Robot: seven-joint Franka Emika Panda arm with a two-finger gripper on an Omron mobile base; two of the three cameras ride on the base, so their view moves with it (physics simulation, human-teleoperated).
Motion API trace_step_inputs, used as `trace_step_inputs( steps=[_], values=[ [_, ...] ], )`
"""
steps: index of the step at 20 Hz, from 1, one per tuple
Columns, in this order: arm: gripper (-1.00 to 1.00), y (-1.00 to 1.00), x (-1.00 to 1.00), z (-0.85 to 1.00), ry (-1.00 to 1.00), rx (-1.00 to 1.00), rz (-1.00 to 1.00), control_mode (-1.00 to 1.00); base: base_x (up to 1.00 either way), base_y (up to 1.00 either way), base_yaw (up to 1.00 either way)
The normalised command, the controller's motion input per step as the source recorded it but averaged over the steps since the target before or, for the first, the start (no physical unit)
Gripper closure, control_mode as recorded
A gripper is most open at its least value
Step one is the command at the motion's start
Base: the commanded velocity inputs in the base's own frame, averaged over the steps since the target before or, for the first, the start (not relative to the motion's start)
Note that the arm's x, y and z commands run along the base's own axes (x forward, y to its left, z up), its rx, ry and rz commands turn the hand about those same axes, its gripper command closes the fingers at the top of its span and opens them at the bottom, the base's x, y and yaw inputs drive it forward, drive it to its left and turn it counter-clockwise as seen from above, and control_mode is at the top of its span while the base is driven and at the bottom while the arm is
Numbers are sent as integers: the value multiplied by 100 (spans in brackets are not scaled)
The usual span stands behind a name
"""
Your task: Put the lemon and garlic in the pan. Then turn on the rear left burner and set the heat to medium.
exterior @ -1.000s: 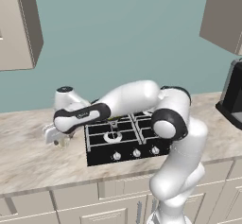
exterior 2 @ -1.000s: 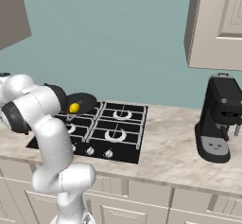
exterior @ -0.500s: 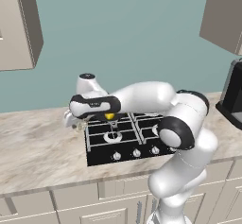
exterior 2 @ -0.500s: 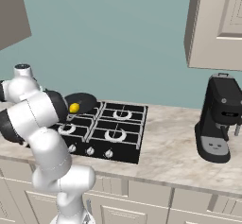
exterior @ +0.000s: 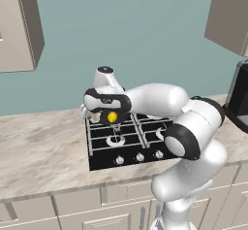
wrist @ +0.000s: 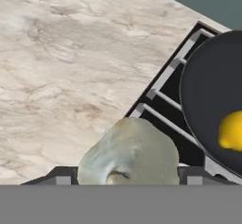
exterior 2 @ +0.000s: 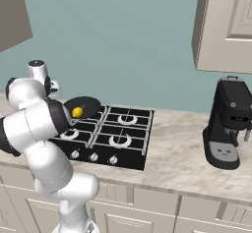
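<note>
With the garlic [wrist: 128,153] gripped between the half-closed fingers of the hand [wrist: 127,178], it has been carried from the counter [wrist: 61,67] toward the pan [wrist: 212,95], where the lemon [wrist: 231,131] already lies, but it still has to be brought over the pan before release.
</note>
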Motion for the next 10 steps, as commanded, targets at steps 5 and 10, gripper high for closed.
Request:
trace_step_inputs(
  steps=[5, 10],
  values=[
    [100, -57, 24, 22, 0, 0, -1, -100, 0, 0, 0],
    [100, -64, 28, 2, 0, 0, -4, -100, 0, 0, 0]
  ],
)
